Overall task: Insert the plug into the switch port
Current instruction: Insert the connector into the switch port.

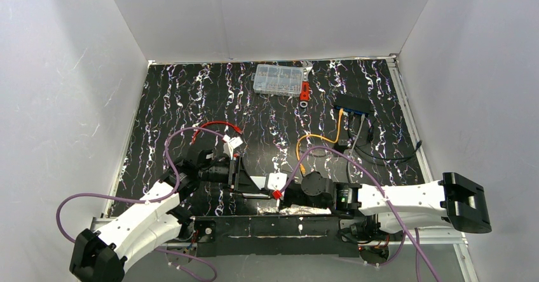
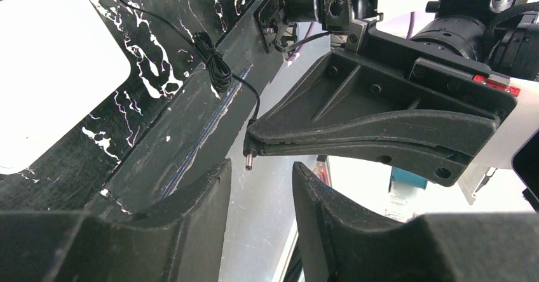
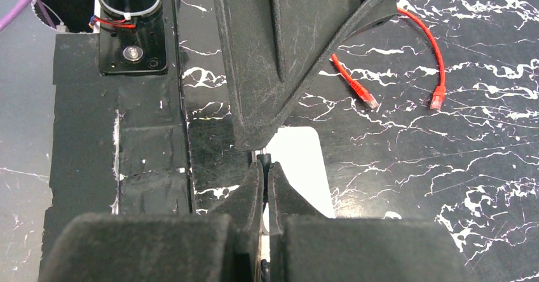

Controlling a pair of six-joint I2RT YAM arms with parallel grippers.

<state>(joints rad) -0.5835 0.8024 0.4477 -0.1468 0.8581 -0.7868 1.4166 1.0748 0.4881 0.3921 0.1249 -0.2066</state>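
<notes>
Judging by the overhead view, you have the whole of the insertion ahead of you. The small clear plastic plug (image 1: 302,169) on the free end of the thin orange cable (image 1: 313,138) lies on the black marbled surface (image 1: 191,98). It sits between the arms and the flat black switch box with the blue-edged face (image 1: 353,104) at the far right, and nothing is gripping it. The cable's other end runs up to that face and looks seated there, though the single ports are too small to tell apart. Your right gripper (image 3: 264,167) has its jaws pressed together on a thin black lead (image 2: 217,69), whose small metal barrel tip (image 2: 248,161) pokes out just past them. It is close to the near edge of the surface, beside the white-grey rounded square box (image 2: 51,72). Your left gripper (image 2: 262,174) faces it with jaws apart and nothing between them, the barrel tip just beyond the gap. That lead is the task's cable. As I read it, what is left for you is to carry the lead's plug to its port and push it home.
</notes>
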